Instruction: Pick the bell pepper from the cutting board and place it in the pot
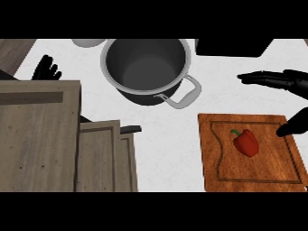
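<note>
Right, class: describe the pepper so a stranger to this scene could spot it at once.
Find the white counter; a wooden board lies at its lower right. The pepper lies near the board's middle. It is the only red thing there, with a green stem, unlike the grey pot farther up.

A kitchen counter, seen from above.
A kitchen is indicated by a steel pot (143,67) set at the upper centre on a pale counter (166,151), a wooden cutting board (269,169) at the lower right on which a red bell pepper (247,143) is laid, and wooden cabinet fronts (30,135) at the left.
</note>
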